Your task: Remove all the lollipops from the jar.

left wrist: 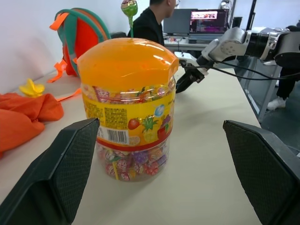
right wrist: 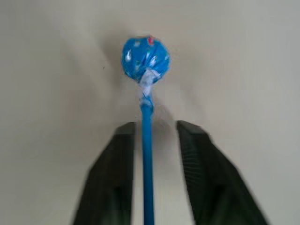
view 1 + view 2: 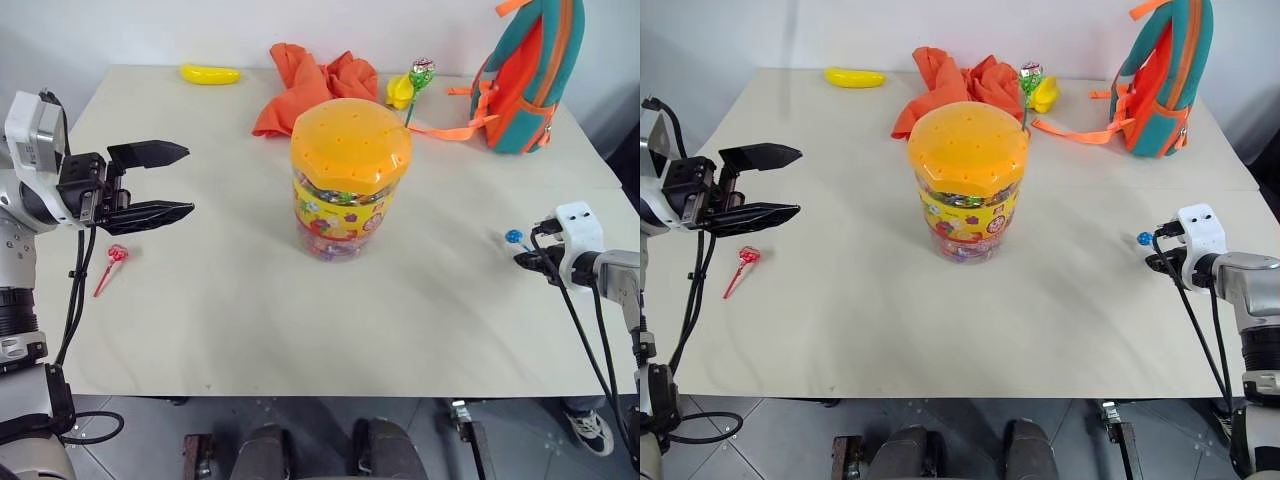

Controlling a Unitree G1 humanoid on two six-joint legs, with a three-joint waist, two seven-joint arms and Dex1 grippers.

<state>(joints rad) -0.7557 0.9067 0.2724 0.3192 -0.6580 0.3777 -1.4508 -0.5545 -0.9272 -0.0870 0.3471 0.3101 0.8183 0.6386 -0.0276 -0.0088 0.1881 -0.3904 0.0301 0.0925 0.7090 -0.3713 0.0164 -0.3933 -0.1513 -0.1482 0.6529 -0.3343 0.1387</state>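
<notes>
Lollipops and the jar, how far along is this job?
Done: the red lollipop lies on the beige table at the robot's left. In hand: the blue lollipop sits between the right claw's parted fingers, low over the table. Left: the green lollipop still stands in the clear plastic jar's orange lid.

No wording can be read anywhere. The jar [image 1: 126, 117] has a yellow label [image 1: 136, 123] with a barcode, small print too fine to make out, and fruit pictures. A laptop screen [image 1: 206, 15] behind glows, its content illegible.
</notes>
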